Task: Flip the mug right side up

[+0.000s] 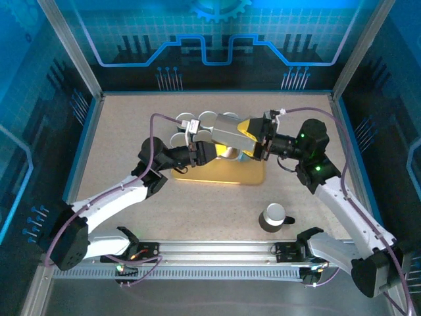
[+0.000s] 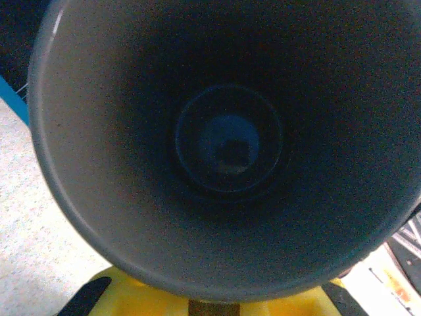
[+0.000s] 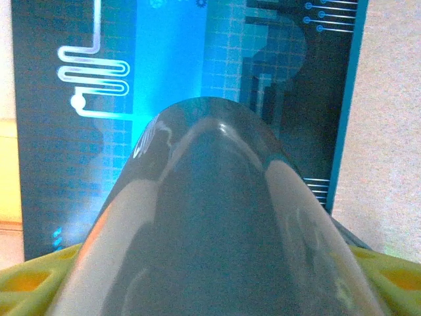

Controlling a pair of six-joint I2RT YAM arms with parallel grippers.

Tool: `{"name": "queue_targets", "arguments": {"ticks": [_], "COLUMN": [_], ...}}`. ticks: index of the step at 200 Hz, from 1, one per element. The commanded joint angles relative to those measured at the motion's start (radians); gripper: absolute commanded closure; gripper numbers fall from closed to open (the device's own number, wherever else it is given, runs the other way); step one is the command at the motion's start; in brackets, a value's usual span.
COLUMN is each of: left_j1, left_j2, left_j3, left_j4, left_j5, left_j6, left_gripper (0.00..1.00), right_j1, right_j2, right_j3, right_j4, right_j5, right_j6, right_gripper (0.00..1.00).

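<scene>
The grey mug [image 1: 229, 129] hangs on its side above the yellow tray [image 1: 217, 174], held by the left arm. My right gripper [image 1: 256, 137] is opening at its base end, and its yellow fingers [image 3: 29, 280] flank the glossy grey wall [image 3: 210, 217] in the right wrist view. My left gripper [image 1: 201, 137] sits at the mug's mouth end. The left wrist view looks straight into the dark inside of the mug [image 2: 227, 141], whose rim is gripped by the left jaws.
A second dark mug with a white inside [image 1: 275, 217] stands upright on the table near the front right. Several white cups [image 1: 197, 120] sit on the tray. Blue enclosure walls ring the table.
</scene>
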Motion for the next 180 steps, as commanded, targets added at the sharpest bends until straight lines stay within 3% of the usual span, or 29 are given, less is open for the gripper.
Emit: {"name": "queue_targets", "arguments": {"ticks": [1,41,80,106,125,144,180], "left_j1": [0.003,-0.043,-0.191,-0.232,-0.269,-0.315,-0.367], "left_j2": [-0.120,-0.224,-0.117,0.003,0.115,0.236,0.440], "left_j3": [0.028,0.140,0.362,0.466,0.556,0.649,0.807], "left_j4": [-0.089,-0.620,-1.088,-1.207,-1.280,-1.343,-1.417], "left_j5": [-0.028,-0.133,-0.360,-0.431,-0.487,-0.565,-0.688], "left_j6": [0.155,0.493,0.799,0.848,0.894,0.937,0.984], "left_gripper": [1.00,1.00,1.00,1.00,1.00,1.00,1.00], "right_j1": [-0.009,-0.102,-0.204,-0.205,-0.199,-0.197,-0.196], "right_j2": [-0.080,-0.145,-0.152,-0.212,-0.242,-0.254,-0.302], "right_j3": [0.087,0.193,0.306,0.363,0.395,0.392,0.308], "right_j4": [-0.251,-0.696,-0.993,-1.087,-1.123,-1.122,-1.057], "right_j5": [0.101,0.369,0.574,0.822,0.925,0.944,0.863], "right_j6": [-0.258,-0.521,-0.715,-0.799,-0.825,-0.822,-0.799], "right_gripper": [0.00,0.00,0.00,0.00,0.00,0.00,0.00]}}
